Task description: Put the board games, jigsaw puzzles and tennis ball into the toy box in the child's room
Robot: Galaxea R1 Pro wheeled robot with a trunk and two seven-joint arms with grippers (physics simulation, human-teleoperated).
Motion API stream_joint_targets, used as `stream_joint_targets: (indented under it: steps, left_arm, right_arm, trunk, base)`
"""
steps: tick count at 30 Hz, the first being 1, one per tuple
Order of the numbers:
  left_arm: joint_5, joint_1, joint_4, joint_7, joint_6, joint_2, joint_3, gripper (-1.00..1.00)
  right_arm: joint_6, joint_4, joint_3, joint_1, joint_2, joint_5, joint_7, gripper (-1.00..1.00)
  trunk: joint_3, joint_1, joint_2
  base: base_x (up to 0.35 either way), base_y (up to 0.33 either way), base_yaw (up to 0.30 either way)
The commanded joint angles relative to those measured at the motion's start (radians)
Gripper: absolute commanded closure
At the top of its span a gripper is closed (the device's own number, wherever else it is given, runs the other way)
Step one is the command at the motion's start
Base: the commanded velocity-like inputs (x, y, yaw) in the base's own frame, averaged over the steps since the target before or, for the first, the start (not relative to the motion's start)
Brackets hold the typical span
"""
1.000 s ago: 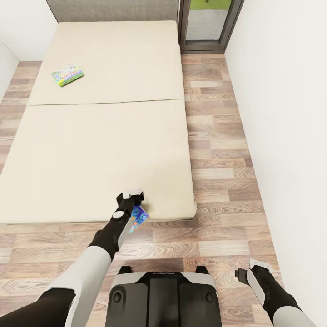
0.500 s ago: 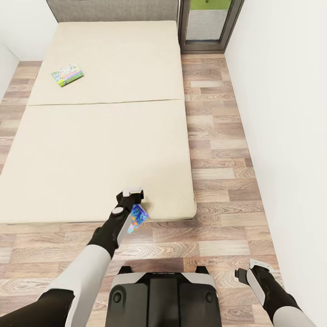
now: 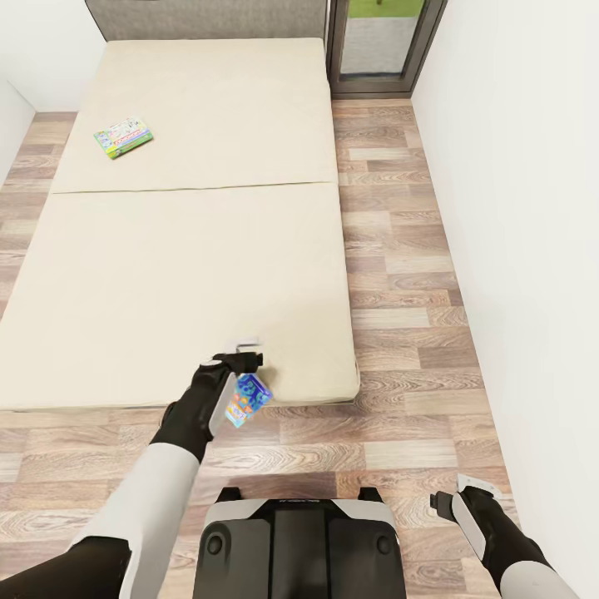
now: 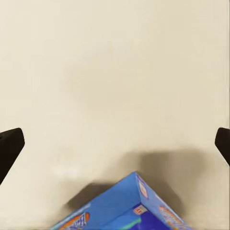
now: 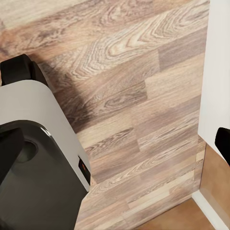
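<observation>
The left gripper [image 3: 243, 359] hovers open by the blue board game [image 3: 248, 398] at the near edge of the bed [image 3: 183, 274], so the next job looks like gripping it, then fetching the green board game [image 3: 123, 137] far up the bed.

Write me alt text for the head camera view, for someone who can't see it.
The left gripper hovers open by a blue board game box at the near edge of a cream bed. A green board game lies far up the bed. The right gripper hangs over wood floor.
</observation>
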Motion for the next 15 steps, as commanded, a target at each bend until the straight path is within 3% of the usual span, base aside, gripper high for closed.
stream_joint_targets:
  steps: [1, 4, 6, 8, 11, 12, 15]
  left_arm:
    - [0.001, 0.0, -0.015, -0.009, 0.034, 0.0, 0.001, -1.0]
    - [0.014, 0.002, -0.071, -0.082, 0.142, 0.0, 0.01, -1.0]
    - [0.025, 0.005, -0.121, -0.16, 0.219, 0.014, 0.028, -1.0]
    - [0.036, 0.02, -0.202, -0.291, 0.307, 0.056, 0.067, -1.0]
    - [0.042, 0.041, -0.272, -0.414, 0.358, 0.095, 0.11, -1.0]
    - [0.047, 0.061, -0.318, -0.508, 0.383, 0.123, 0.146, -1.0]
    - [0.052, 0.094, -0.376, -0.661, 0.407, 0.165, 0.202, -1.0]
  right_arm:
    - [0.003, -0.002, 0.001, 0.0, 0.0, -0.011, -0.007, -1.0]
    - [0.003, -0.001, 0.001, 0.0, -0.001, -0.012, -0.007, -1.0]
    - [0.003, -0.002, 0.001, 0.0, -0.001, -0.011, -0.007, -1.0]
    - [0.003, -0.002, 0.001, 0.0, -0.001, -0.012, -0.007, -1.0]
    - [0.003, -0.003, 0.001, 0.0, -0.001, -0.012, -0.007, -1.0]
    - [0.003, -0.003, 0.001, 0.0, -0.002, -0.012, -0.007, -1.0]
    - [0.003, -0.003, 0.001, 0.0, -0.006, -0.013, -0.006, -1.0]
  trunk:
    - [-0.001, 0.0, -0.001]
    - [-0.001, 0.0, -0.001]
    - [-0.001, 0.0, -0.001]
    - [-0.001, 0.0, -0.001]
    - [-0.001, 0.0, -0.001]
    - [-0.001, 0.0, -0.001]
    - [-0.001, 0.0, -0.001]
  base:
    - [0.0, 0.0, 0.0]
    - [0.0, 0.0, 0.0]
    - [0.0, 0.0, 0.0]
    - [0.0, 0.0, 0.0]
    - [0.0, 0.0, 0.0]
    - [0.0, 0.0, 0.0]
    - [0.0, 0.0, 0.0]
